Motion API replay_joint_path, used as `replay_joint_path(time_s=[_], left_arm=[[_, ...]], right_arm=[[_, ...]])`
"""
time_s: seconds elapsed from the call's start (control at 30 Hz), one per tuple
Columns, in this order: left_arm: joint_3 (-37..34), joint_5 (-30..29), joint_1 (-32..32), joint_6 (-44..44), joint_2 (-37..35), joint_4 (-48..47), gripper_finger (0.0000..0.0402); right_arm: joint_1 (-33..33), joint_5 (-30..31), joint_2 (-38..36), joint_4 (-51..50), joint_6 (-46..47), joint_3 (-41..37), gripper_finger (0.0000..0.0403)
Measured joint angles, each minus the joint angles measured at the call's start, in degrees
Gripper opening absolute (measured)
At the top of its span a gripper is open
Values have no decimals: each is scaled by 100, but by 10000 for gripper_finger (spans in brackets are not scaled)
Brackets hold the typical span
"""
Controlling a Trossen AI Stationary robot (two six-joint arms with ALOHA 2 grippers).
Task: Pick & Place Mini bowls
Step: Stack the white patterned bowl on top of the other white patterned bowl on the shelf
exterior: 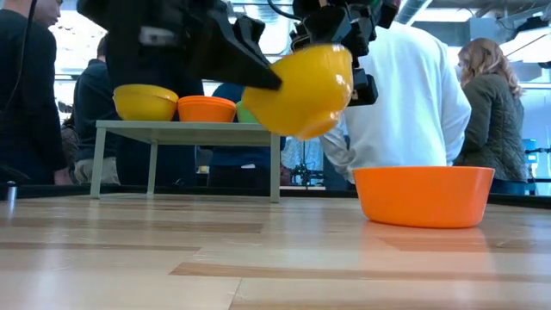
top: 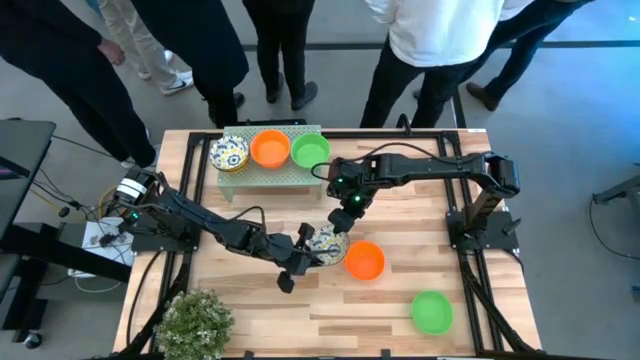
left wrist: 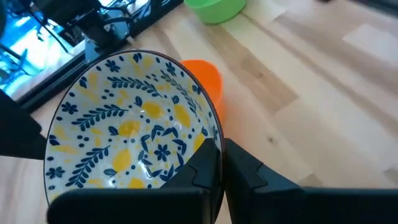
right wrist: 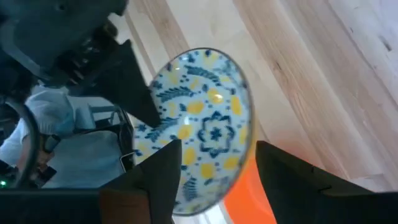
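Above the middle of the table, the floral bowl [top: 328, 245] hung clear of the wood, tilted, with its yellow outside turned toward the low camera, and both arms met at it. The left gripper [top: 303, 252] had its two fingers closed over the rim of this bowl, one finger inside and one outside, so the bowl was carried by that side. The right gripper [top: 352, 200] came from the opposite side, the side of the rack, and its fingers [right wrist: 158, 171] stood wide apart with the bowl just in front of them and between their lines; they did not seem to touch it any more (from these views I could not be fully sure). So the free rim of the bowl lay toward the right gripper, and I judged that a handover to the left gripper had just been made: the right fingers had to draw back from that open edge. Just beside and under the bowl sat an orange bowl [top: 365, 260] on the table, and a green bowl [top: 432, 311] lay well apart, nearer the table's front corner on the right arm's side
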Motion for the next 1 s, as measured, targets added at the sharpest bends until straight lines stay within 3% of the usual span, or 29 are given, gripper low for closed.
replay_joint_path(time_s=[0.2, 0.53, 0.73, 1.0], left_arm=[[0, -207, -397, -552, -464, -743, 12], [0, -947, -1013, -2216, -1761, -2612, 12], [31, -1722, -1048, -2369, -2465, -3557, 12], [1311, -2768, -927, -2381, -2685, -5792, 12]], right_arm=[[44, 30, -1, -195, -304, 0, 201], [557, 874, -3, -1114, -1531, 0, 171], [967, 1771, -3, -1450, -1769, 0, 151], [1804, 2725, -3, -1663, -1861, 0, 123]])
